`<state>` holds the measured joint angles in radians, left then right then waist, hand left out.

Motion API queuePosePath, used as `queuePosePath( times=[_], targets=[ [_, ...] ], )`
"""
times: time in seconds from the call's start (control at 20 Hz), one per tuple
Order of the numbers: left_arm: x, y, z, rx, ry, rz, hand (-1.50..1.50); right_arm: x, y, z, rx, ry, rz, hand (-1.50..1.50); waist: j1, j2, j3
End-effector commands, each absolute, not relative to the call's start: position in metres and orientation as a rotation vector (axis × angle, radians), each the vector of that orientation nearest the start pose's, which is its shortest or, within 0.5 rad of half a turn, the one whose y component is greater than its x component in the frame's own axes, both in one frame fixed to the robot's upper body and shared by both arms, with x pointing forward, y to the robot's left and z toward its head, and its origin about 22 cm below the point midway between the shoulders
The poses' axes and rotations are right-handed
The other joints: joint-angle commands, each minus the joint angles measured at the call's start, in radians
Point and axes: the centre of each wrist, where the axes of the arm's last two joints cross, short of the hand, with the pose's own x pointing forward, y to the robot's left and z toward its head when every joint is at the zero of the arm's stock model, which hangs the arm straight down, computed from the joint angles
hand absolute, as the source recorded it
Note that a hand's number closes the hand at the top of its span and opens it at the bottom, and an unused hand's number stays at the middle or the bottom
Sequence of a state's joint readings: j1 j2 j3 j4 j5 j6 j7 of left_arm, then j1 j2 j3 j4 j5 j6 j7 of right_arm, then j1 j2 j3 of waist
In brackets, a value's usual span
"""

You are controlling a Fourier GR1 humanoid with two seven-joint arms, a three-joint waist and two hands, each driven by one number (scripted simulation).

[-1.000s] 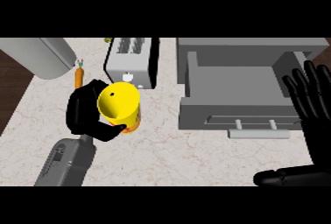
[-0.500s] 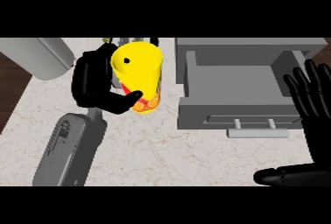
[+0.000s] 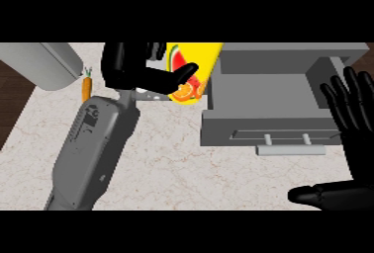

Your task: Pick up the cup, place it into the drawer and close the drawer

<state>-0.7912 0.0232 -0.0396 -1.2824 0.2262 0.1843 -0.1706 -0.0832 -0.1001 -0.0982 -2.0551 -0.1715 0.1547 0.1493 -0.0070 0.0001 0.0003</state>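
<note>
**A:** Start with the biggest thing. What fills the view?

**B:** The pale marbled counter (image 3: 168,163), running across nearly everything. On its right side stands the grey drawer (image 3: 274,94), pulled open, its hollow facing up. Its front panel faces the lower edge of the view and carries a light bar handle (image 3: 288,149).

**A:** And the arms?

**B:** The left forearm (image 3: 91,153), long and grey, rises from the lower edge toward the upper middle. The right hand (image 3: 356,123) shows at the right edge, over the drawer's right corner, open with fingers straight and pointing up.

**A:** Anything at the far left?

**B:** A grey rounded appliance (image 3: 44,64) in the upper left corner, and just beside it a small orange carrot (image 3: 86,88) lying on the counter.

**A:** Where is the cup?

**B:** The yellow cup (image 3: 191,69) is in the left hand (image 3: 135,71), up off the counter, just left of the drawer's left wall and not inside it. It bears a fruit picture near its lower end. The black fingers are curled around the cup, the thumb crossing its side.

**A:** Does the cup touch the drawer?

**B:** I cannot tell; it overlaps the drawer's upper left corner.
</note>
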Motion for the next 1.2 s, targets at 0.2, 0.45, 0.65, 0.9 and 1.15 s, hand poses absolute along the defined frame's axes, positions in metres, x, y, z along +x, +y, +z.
queuePosePath(
  times=[0.2, 0.45, 0.65, 0.9, 1.15],
  targets=[
    [0.388, 0.072, 0.167, -0.291, -2.071, -0.091, 1.50, 0.209, -0.261, 0.139, 0.146, -1.972, 0.149, -1.50, -0.008, 0.000, 0.000],
    [0.401, 0.051, 0.182, -0.258, -2.018, -0.127, 1.50, 0.216, -0.250, 0.137, 0.151, -1.977, 0.128, -1.50, -0.010, 0.001, 0.000],
    [0.418, 0.045, 0.179, -0.245, -2.000, -0.104, 1.50, 0.232, -0.244, 0.128, 0.121, -1.986, 0.132, -1.50, -0.012, 0.004, 0.000],
    [0.419, 0.023, 0.171, -0.185, -1.979, -0.107, 1.50, 0.237, -0.262, 0.144, 0.132, -1.982, 0.140, -1.50, -0.028, 0.005, 0.000],
    [0.434, 0.033, 0.152, -0.197, -1.923, -0.139, 1.50, 0.211, -0.246, 0.136, 0.150, -1.994, 0.163, -1.50, -0.031, 0.007, 0.000]
  ],
)
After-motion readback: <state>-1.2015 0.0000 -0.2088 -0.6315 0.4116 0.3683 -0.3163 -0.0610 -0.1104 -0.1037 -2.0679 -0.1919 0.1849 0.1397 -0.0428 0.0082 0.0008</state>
